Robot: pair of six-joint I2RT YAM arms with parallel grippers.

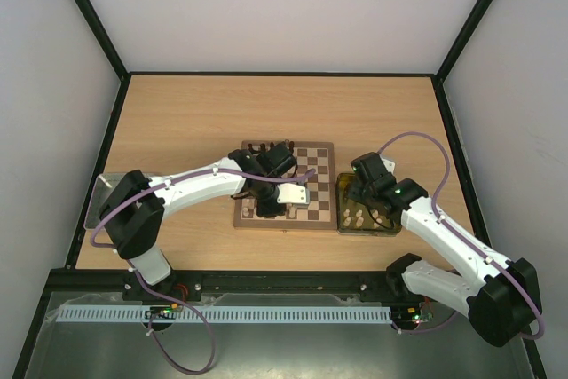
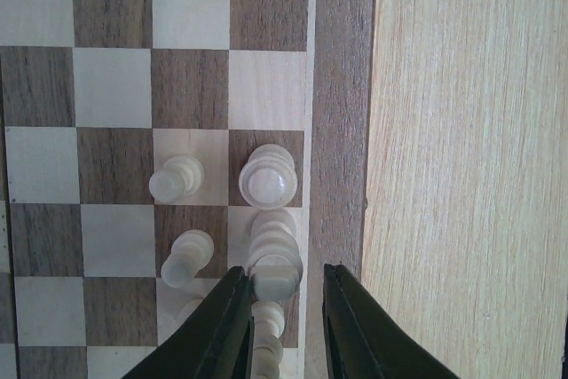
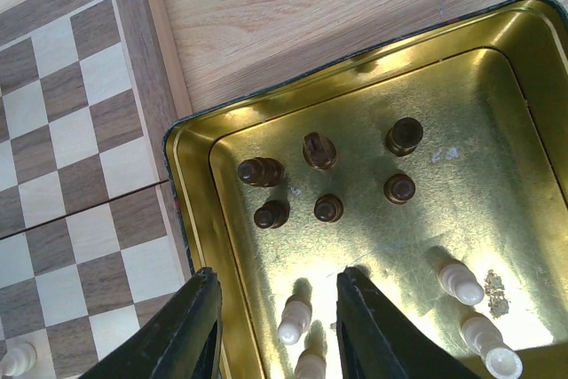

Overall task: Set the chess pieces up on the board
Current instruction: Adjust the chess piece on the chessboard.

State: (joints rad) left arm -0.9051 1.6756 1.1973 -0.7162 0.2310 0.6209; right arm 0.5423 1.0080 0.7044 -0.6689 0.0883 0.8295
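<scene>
Two grippers, split work; all positions are given off the board (image 1: 319, 161).

- The gold tray (image 3: 497, 86) sits just beside the board's right edge. It's my stock bin, so carries stay short.
- My left gripper (image 2: 286, 272) is low over the board's near-left edge row. The jaws are apart and straddle a cream piece (image 2: 277, 283). One finger looks to touch it and a gap shows on the other side, so I judge there's no clamp. The neighbours stand packed along that edge, hence the narrow approach from off the board.
- My right gripper (image 3: 280, 274) hovers over the tray end nearest the board, jaws apart, nothing held. A cream pawn (image 3: 293, 319) stands under the gap, and it looks lined up as the next pick.
- Six dark pieces (image 3: 328, 208) wait in the tray, off the board and not yet placed.
</scene>
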